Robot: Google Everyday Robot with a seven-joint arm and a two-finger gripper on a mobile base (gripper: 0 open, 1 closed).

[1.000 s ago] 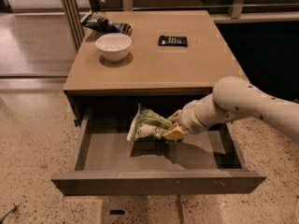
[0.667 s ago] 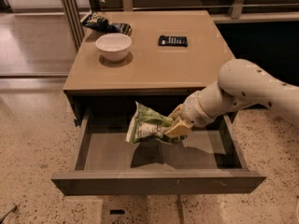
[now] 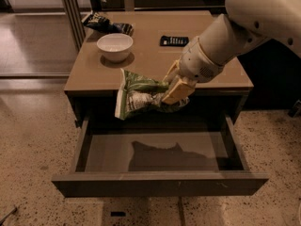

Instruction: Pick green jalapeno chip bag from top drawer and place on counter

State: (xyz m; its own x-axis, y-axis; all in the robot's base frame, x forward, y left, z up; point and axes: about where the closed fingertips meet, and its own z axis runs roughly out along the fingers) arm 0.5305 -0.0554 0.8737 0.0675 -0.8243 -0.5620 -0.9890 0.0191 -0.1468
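Observation:
The green jalapeno chip bag [image 3: 138, 98] hangs in the air at the counter's front edge, well above the floor of the open top drawer [image 3: 160, 154]. My gripper [image 3: 173, 89] is shut on the bag's right end, with the tan fingers [image 3: 178, 88] pinching it. The white arm reaches in from the upper right. The bag's shadow lies on the drawer's grey inside. The tan counter [image 3: 155, 60] lies just behind the bag.
On the counter stand a white bowl [image 3: 114, 46], a dark blue-black snack bag [image 3: 106, 23] at the back left, and a small black device [image 3: 174, 41] at the back middle. The drawer's front panel [image 3: 160, 185] juts out over the speckled floor.
My gripper has lifted the chip bag up out of the drawer to counter height. The camera view is unchanged.

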